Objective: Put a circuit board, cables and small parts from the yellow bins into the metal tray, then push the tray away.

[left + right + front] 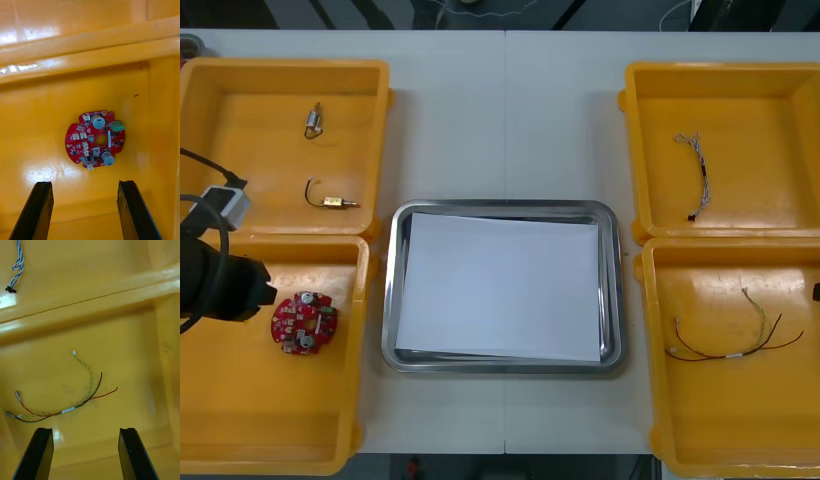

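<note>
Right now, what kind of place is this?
Probably a robot workbench for sorting electronics: yellow bins hold a round red circuit board and a red and yellow cable, with a metal tray between them. The open left tool hovers over the board, the open right tool over the cable.

No writing, label, brand, number or sign is showing clearly enough to be read. The round red circuit board (94,139) is lying in its yellow bin (33,112), and any markings on it are too small to make out.
</note>
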Robot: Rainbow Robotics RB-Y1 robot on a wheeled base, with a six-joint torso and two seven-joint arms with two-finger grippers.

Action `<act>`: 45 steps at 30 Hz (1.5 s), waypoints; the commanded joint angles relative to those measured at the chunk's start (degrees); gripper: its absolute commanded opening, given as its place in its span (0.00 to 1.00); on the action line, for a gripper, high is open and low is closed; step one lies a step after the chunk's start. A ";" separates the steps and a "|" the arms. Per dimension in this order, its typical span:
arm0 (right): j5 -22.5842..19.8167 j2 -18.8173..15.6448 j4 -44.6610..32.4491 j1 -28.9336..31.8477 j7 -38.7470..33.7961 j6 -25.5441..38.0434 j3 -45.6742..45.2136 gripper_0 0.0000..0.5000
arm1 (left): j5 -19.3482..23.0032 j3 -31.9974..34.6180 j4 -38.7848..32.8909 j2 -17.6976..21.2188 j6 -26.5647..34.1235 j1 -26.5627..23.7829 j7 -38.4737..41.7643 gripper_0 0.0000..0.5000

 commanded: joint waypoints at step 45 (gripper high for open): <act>10.15 12.12 5.94 7.08 -37.13 -5.36 13.06 1.00 | -18.08 -24.76 7.96 1.94 -17.80 6.17 14.47 1.00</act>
